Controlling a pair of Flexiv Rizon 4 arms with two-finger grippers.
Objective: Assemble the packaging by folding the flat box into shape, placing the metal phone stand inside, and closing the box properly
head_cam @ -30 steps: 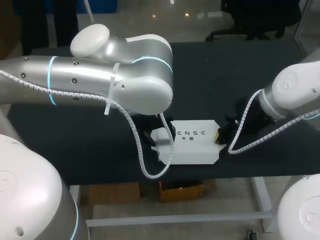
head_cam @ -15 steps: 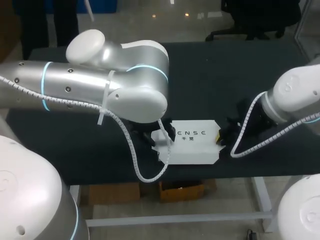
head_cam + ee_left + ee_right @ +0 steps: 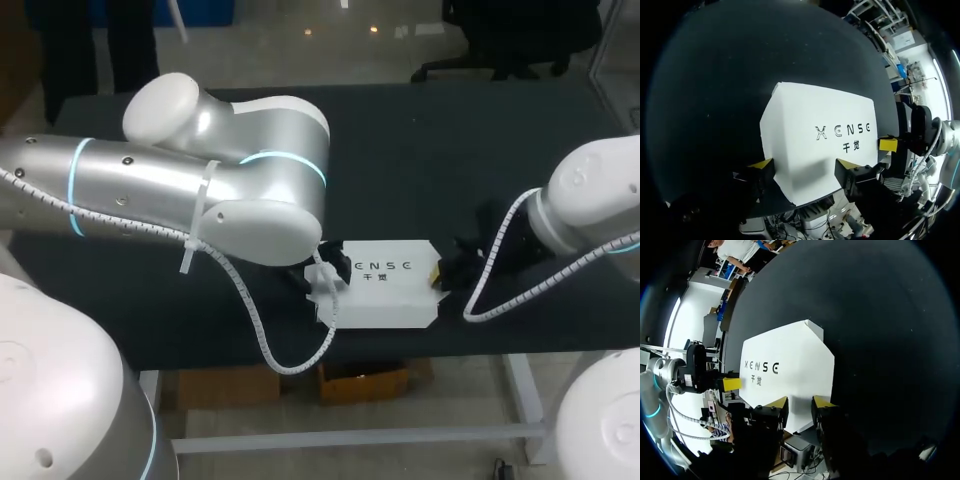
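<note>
At the front edge of the table [image 3: 450, 150], saw the white box [image 3: 385, 285] lying lengthwise between the arms. Found the right gripper [image 3: 800, 407] part open at its right end; could not judge the hold of the left gripper [image 3: 802, 167] on the left end. Needed steady, opposed holds to crease squarely.
</note>
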